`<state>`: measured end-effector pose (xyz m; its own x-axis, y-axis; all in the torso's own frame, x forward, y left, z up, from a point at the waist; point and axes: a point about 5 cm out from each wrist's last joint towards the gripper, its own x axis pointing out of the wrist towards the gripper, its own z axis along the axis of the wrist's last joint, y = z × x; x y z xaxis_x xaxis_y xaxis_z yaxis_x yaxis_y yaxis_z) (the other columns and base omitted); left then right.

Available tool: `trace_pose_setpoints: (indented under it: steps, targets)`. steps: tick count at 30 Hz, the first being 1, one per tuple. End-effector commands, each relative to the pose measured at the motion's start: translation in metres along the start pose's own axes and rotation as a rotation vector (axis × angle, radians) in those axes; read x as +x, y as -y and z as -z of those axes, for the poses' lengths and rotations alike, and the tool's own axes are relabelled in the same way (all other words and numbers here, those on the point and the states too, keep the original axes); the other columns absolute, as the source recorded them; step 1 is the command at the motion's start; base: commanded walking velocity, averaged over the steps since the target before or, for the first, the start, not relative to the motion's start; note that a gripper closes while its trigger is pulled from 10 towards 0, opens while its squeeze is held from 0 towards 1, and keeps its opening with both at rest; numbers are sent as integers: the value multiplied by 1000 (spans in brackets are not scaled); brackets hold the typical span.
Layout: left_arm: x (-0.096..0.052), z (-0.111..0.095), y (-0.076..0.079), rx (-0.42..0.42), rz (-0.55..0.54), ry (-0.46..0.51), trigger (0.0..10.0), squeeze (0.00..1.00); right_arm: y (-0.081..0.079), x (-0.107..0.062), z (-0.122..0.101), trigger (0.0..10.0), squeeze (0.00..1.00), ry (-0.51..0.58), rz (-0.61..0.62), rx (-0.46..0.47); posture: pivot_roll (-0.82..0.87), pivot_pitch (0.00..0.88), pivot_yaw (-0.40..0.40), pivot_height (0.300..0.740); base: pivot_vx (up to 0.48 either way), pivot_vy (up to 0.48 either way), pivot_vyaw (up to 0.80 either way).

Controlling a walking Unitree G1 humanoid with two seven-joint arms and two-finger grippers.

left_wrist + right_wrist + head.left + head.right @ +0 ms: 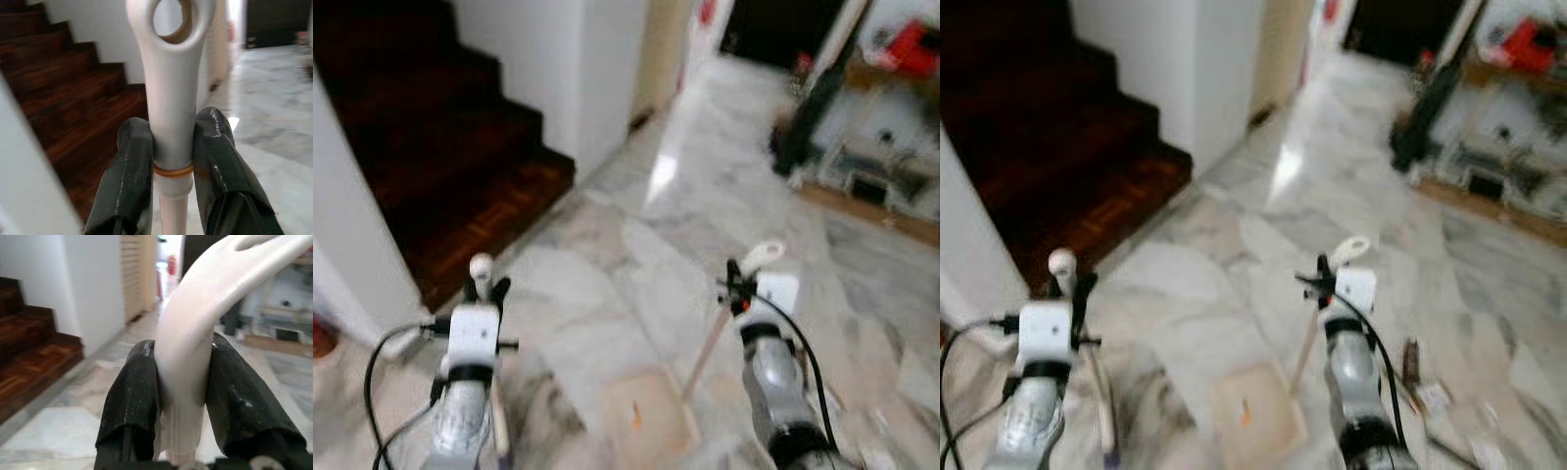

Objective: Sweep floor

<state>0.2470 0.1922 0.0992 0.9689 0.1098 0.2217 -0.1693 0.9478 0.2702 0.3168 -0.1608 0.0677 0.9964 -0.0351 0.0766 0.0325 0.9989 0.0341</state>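
two handles held over the marble floor

the left gripper (171,161) pinches a white broom handle (168,88) with a hanging hole at its top, its fingers (129,176) pressed on both sides. the right gripper (183,396) clamps a curved white dustpan handle (195,333) — the tan dustpan (646,416) sits low on the marble floor (705,215) between the arms. dark wooden stairs (440,157) rise ahead on the left.

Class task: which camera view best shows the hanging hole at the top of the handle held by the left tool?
The left wrist view: the hanging hole is close and sharp above the left tool, which clamps the handle. Both eye views show only a small, blurred white knob.
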Motion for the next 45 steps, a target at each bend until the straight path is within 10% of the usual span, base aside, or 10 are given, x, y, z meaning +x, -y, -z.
trace_pose_setpoints:
  steps: [1,26,45]
  targets:
    - [3,-5,5,-4,18,31,10000,0,9,1,-4,10000,0,24,27,-11,166,0,-93,740,0,0,-800]
    - [37,-8,-4,27,98,51,10000,0,-3,4,-4,10000,0,34,113,36,161,0,38,740,0,0,-800]
    - [36,-6,7,-1,117,53,10000,0,16,-4,2,10000,0,22,157,-24,131,6,15,740,0,0,-421]
